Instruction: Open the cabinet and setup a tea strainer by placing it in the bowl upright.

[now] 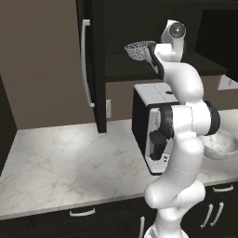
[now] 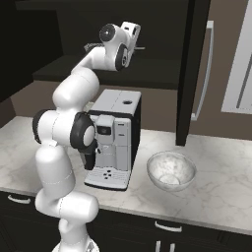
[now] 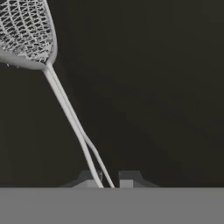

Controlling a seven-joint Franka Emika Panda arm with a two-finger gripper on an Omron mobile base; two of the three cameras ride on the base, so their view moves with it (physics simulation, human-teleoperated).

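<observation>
From the left base view, my arm rises from the lower right and reaches up into the open cabinet (image 1: 95,65), whose door stands swung out at about ten o'clock from my elbow, its long silver handle (image 1: 86,62) facing me. The tea strainer (image 1: 138,49) sits well back from the shelf's front edge, its mesh basket just to the nine o'clock side of my wrist. Below the shelf a coffee machine (image 1: 148,130) stands on the marble counter (image 1: 69,162), and the bowl (image 1: 222,145) peeks out at three o'clock behind my forearm.

From the right base view, my hand is up at twelve o'clock inside the cabinet. The coffee machine stands beside my arm, and the bowl rests on the counter at its four o'clock side, well apart from the strainer above.

In the hand view, my claw (image 3: 107,178) is pressed together on the strainer's thin wire handle, which passes between my two fingertips (image 3: 127,178) at six o'clock and runs up toward eleven o'clock, ending in the mesh basket in the top left corner against the dark cabinet interior.
</observation>
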